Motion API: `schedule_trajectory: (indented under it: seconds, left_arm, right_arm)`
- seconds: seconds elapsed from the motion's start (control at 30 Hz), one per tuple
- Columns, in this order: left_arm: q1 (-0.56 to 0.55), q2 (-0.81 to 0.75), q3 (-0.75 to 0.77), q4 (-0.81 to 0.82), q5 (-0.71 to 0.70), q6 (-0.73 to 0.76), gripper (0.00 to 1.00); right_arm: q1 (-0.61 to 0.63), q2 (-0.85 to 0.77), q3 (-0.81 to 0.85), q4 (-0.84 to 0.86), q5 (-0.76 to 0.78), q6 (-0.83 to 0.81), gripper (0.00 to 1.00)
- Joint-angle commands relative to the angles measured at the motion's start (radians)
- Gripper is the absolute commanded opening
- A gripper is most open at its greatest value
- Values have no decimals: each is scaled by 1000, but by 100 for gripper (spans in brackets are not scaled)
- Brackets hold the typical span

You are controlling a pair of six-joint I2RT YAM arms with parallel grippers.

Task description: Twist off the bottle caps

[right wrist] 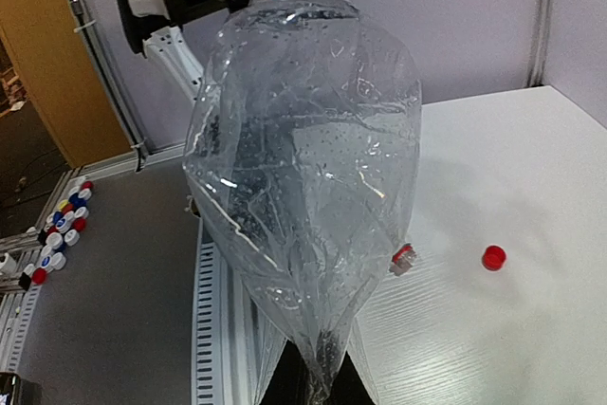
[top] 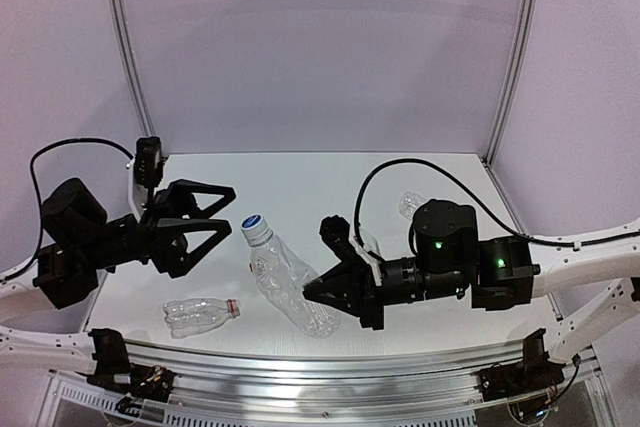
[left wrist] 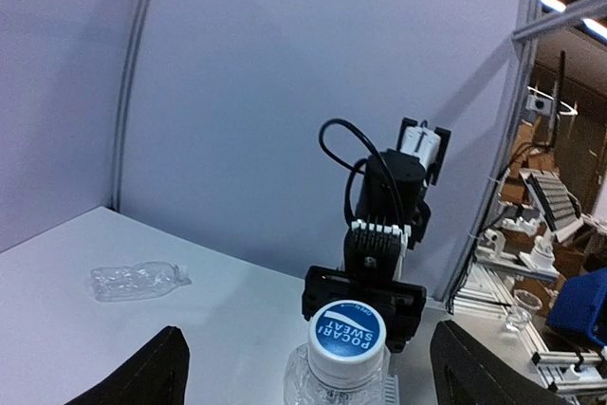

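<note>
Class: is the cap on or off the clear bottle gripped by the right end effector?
On. The blue-and-white cap covers the mouth of the clear bottle in the left wrist view.

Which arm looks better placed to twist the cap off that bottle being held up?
The left. The left tool stands open just short of the blue-and-white cap, facing it; the right tool is shut on the crumpled base of the bottle, holding it.

Three clear bottles (top: 290, 287), one blue cap (top: 252, 219), one red cap (right wrist: 492, 257).
</note>
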Motion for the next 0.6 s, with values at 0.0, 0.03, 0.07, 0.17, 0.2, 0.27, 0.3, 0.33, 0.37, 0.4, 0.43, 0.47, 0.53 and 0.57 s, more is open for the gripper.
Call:
schedule_trajectory:
  seconds: [0.0, 0.03, 0.07, 0.17, 0.2, 0.27, 0.3, 0.33, 0.37, 0.4, 0.43, 0.47, 0.53, 0.57]
  left_arm:
    - [7, 70, 5, 67, 172, -6, 84]
    - [6, 85, 8, 78, 195, -10, 82]
    - [5, 93, 10, 90, 211, -15, 79]
    - [-1, 117, 18, 99, 235, -18, 74]
    - [-6, 119, 20, 97, 235, -15, 72]
    - [-14, 119, 18, 96, 234, -7, 69]
    - [-17, 118, 18, 97, 234, -4, 68]
    - [-20, 115, 18, 97, 234, -2, 67]
    - [-24, 115, 20, 96, 231, -1, 66]
    - [-26, 113, 21, 93, 231, 1, 64]
    - [-31, 112, 21, 93, 232, 2, 63]
    - [-35, 111, 23, 90, 230, 7, 62]
    - [-41, 113, 31, 72, 226, 19, 57]
    - [-46, 118, 37, 61, 223, 26, 53]
  right_arm:
    - [0, -4, -5, 21, -122, -13, 0]
    - [-1, -1, -2, 18, -125, -13, 0]
    - [-2, 3, 1, 16, -126, -12, 0]
    - [-1, 10, 5, 11, -128, -13, 0]
    - [-1, 12, 6, 12, -128, -13, 0]
    - [-1, 20, 10, 4, -127, -14, 0]
    - [0, 24, 13, 0, -127, -13, 0]
    - [0, 28, 19, -3, -126, -14, 0]
    - [0, 32, 22, -6, -124, -14, 0]
    - [-1, 37, 24, -9, -124, -14, 0]
    - [-1, 41, 27, -12, -123, -15, 0]
    - [-2, 46, 30, -14, -120, -14, 0]
    - [-1, 51, 32, -17, -119, -15, 0]
    - [0, 52, 35, -17, -119, -15, 0]
